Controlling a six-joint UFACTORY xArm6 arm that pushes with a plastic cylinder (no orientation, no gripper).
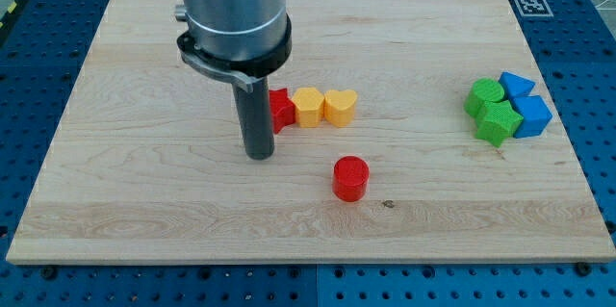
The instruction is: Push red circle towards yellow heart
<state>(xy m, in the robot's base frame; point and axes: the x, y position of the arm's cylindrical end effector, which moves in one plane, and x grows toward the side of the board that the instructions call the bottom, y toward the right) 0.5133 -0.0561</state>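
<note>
The wooden board [144,220] is lying nearest the camera, its bottom edge running almost along the view's bottom, with a blue perforated surface [587,57] showing around it. The arm's grey cylindrical body [231,9] is being cut off by the view's top, so its upper part cannot be seen. No gripper or hand is being carried, only a dark rod; my tip [259,156] is resting on the board, up and to the view's left of the red circle [350,178], clearly apart from it. The red circle is standing alone below the yellow heart [340,106]. A row is being formed beside the rod: a red star [280,110], partly hidden by the rod, a yellow hexagon-like block [308,107], then the yellow heart. At the view's right, two green blocks [484,97] [500,122] and two blue blocks [517,86] [532,115] are being crowded together, their shapes hard to make out.
</note>
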